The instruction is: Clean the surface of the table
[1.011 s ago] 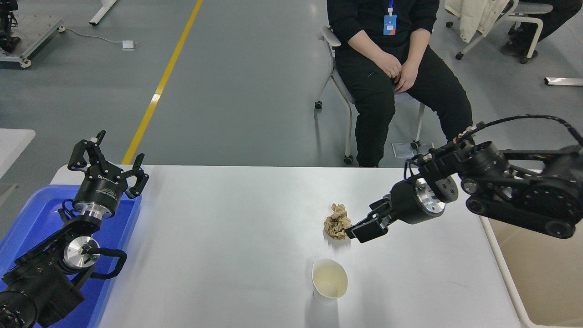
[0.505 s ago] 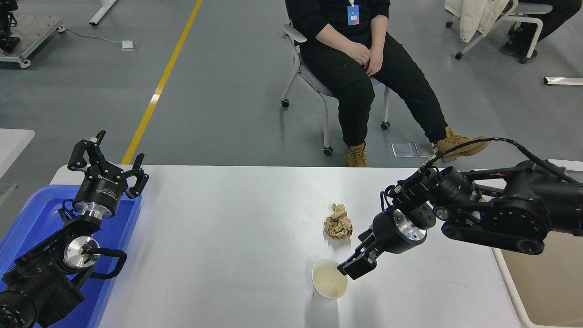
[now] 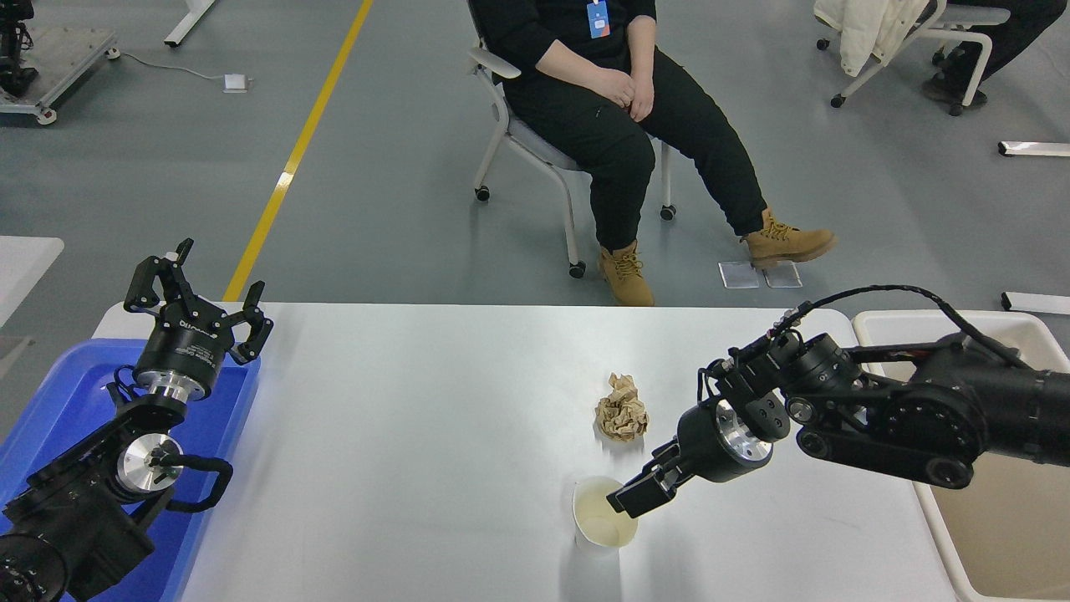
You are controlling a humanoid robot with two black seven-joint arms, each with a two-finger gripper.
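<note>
White matte tabletop [image 3: 435,435] is holding crumpled brown paper [image 3: 621,418], uncleared; right gripper [image 3: 634,498], jaw gap unclear, is reaching white paper cup [image 3: 603,522]; left gripper [image 3: 196,301] is sitting splayed, empty.

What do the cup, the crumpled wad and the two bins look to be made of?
Cup: apparently paper, matte off-white, thin rim. Wad: brown paper, sharply creased, dull. Blue tray: likely plastic, glossy with a moulded rim. Beige bin: probably plastic too, smooth with rounded walls. The right gripper is at the cup's rim.
</note>
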